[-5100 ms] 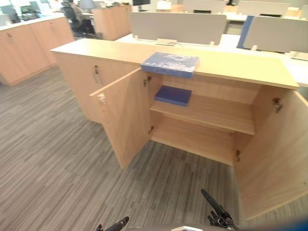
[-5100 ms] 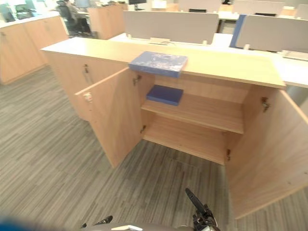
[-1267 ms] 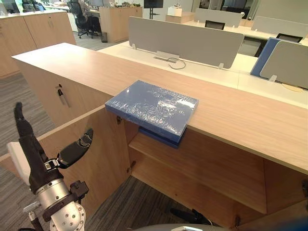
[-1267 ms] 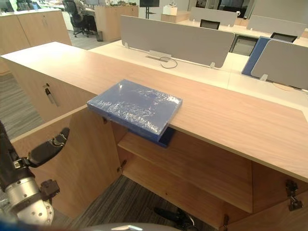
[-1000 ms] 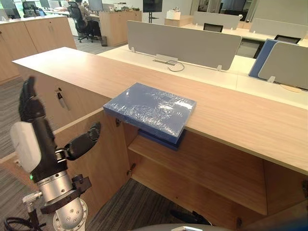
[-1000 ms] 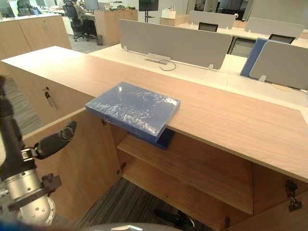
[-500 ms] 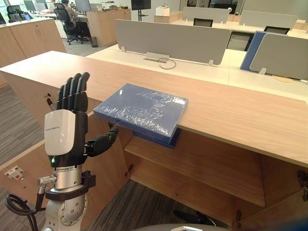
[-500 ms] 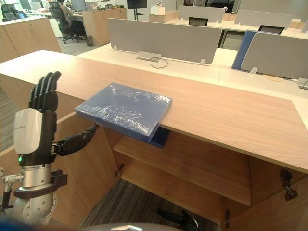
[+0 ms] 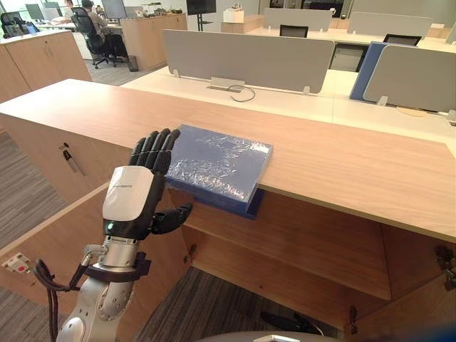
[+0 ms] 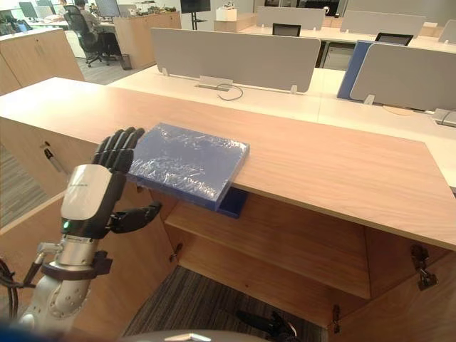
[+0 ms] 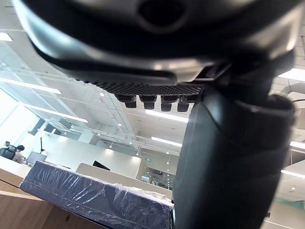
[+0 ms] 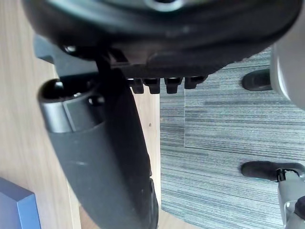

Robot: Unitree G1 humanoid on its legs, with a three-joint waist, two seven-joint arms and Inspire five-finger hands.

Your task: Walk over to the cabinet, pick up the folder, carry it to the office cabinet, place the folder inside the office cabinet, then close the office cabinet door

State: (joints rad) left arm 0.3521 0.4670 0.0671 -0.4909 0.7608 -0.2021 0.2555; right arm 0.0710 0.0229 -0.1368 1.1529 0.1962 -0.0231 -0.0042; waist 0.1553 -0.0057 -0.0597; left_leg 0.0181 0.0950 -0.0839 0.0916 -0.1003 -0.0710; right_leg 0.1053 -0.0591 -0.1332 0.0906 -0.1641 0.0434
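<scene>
A blue folder (image 9: 217, 162) wrapped in clear film lies on the wooden cabinet top (image 9: 342, 164), its near edge jutting past the front. My left hand (image 9: 132, 199) is raised at the folder's left end, open. Its straight fingers (image 9: 153, 149) stand upright beside the left edge and its thumb (image 9: 171, 217) sticks out below the overhang. In the left wrist view the folder (image 11: 90, 200) lies just past the thumb (image 11: 224, 167). My right hand (image 12: 109, 167) hangs low over the carpet with relaxed fingers, holding nothing.
Below the top the cabinet stands open, with a second blue folder (image 9: 251, 206) on its shelf (image 9: 313, 263). The left door (image 9: 43, 242) swings out beside my left arm. Desks with grey dividers (image 9: 249, 46) stand behind, and a person (image 9: 89, 11) sits far back left.
My left hand has risen from low over the floor to the folder's left edge, with its fingers now beside the folder. The folder has not moved.
</scene>
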